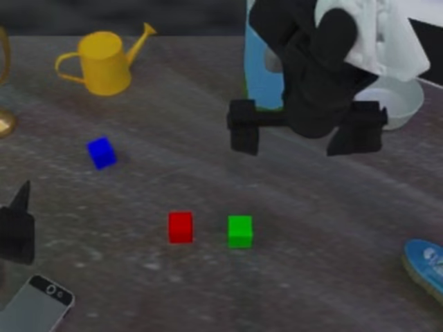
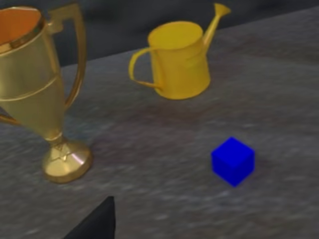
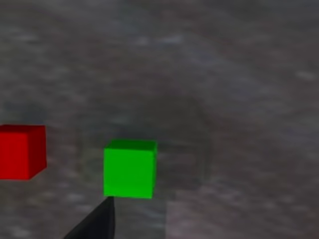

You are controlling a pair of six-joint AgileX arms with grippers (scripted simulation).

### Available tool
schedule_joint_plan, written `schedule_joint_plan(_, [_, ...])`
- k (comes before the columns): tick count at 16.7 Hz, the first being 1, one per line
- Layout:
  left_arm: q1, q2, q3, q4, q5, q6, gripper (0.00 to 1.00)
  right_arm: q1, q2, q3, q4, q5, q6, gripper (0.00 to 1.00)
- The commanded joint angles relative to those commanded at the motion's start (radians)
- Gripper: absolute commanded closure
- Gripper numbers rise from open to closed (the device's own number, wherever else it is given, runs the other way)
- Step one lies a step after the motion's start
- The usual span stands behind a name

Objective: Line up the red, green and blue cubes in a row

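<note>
The red cube [image 1: 181, 227] and the green cube [image 1: 240, 231] sit side by side near the table's middle front, a small gap between them. Farther left and back, the blue cube [image 1: 101, 152] lies alone, turned at an angle. My right gripper [image 1: 302, 131] hangs above the table behind the green cube, its fingers [image 1: 243, 126] spread wide and holding nothing. In the right wrist view the green cube [image 3: 129, 169] lies just past one fingertip [image 3: 99, 221], with the red cube [image 3: 20, 152] beside it. My left gripper [image 1: 17, 232] is parked at the left edge, open, with the blue cube [image 2: 233, 160] ahead of it.
A yellow watering can [image 1: 104, 62] stands at the back left and a gold trophy [image 2: 35, 89] at the far left. A phone [image 1: 34, 304] lies at the front left corner. A blue carton [image 1: 263, 69] and a white bowl [image 1: 398, 104] stand behind the right arm. A blue object [image 1: 426, 266] lies at the right edge.
</note>
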Motion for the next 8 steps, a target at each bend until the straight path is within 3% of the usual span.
schedule_joint_plan(4, [-0.050, 0.424, 0.313, -0.252, 0.052, 0.178, 0.00, -0.121, -0.364, -0.278, 0.159, 0.048, -0.131, 0.00])
schedule_joint_plan(8, [-0.093, 0.902, 0.658, -0.506, 0.076, 0.356, 0.00, -0.261, -0.782, -0.626, 0.343, 0.070, -0.275, 0.00])
